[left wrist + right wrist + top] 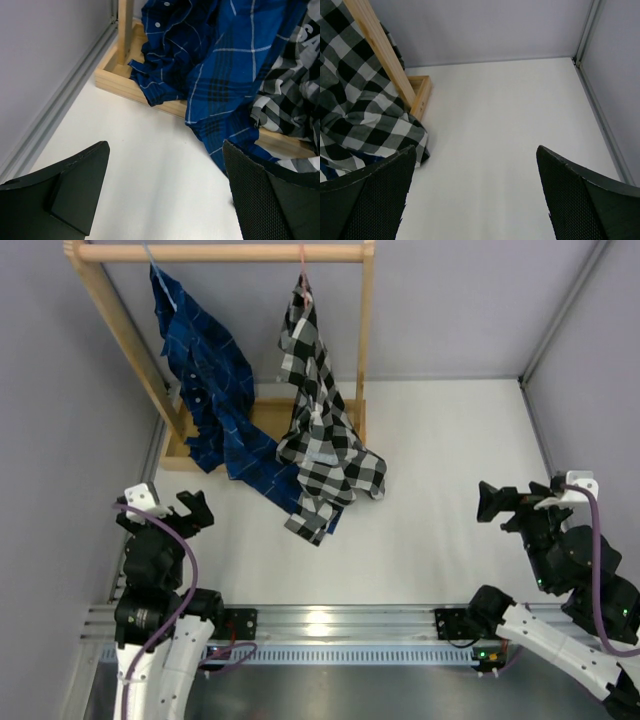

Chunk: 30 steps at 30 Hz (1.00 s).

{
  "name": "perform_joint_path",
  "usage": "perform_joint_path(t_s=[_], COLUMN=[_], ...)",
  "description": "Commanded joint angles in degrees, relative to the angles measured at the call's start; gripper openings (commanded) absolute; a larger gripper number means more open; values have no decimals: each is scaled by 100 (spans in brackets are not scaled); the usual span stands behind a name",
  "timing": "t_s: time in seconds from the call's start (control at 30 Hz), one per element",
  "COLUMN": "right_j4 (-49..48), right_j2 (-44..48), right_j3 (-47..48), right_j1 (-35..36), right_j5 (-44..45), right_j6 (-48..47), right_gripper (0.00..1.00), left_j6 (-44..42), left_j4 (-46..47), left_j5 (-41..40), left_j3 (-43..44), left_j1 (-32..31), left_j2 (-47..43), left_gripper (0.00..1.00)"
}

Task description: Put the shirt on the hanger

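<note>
The black-and-white checked shirt (pixel 318 430) hangs from the pink hanger (pixel 303 278) on the wooden rail (pixel 220 252), its lower part trailing on the table. It also shows in the left wrist view (pixel 295 95) with white lettering, and in the right wrist view (pixel 355 110). My left gripper (pixel 190 512) is open and empty, raised at the near left, apart from the clothes. My right gripper (pixel 492 502) is open and empty at the near right, well away from the shirt.
A dark blue plaid shirt (pixel 215 390) hangs on a pale blue hanger (pixel 152 260) left of the checked one and drapes over the rack's wooden base (pixel 265 415). Grey walls close in the white table (pixel 450 440) at back and sides.
</note>
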State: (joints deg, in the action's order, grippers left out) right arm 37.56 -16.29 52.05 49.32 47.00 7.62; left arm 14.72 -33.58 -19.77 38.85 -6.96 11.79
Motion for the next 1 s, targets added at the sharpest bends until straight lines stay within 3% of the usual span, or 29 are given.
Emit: perform_joint_path(t_s=[0.0,0.17,0.97], right_j4=[269,278,269], right_j2=[-84,-216,-462], right_j3=[15,15,15], right_j1=[-54,-54,-45], right_j5=[81,125,160], right_j6=[-59,-59,-67], right_gripper=[99,99,99], left_j6=[-127,-92,-119], left_j4=[291,379,440], left_j5=[421,825,1124], left_j3=[-79,-176,-211], left_j1=[-16,-42,-51], left_j2=[-1,-1,-28], left_gripper=[98,98,98])
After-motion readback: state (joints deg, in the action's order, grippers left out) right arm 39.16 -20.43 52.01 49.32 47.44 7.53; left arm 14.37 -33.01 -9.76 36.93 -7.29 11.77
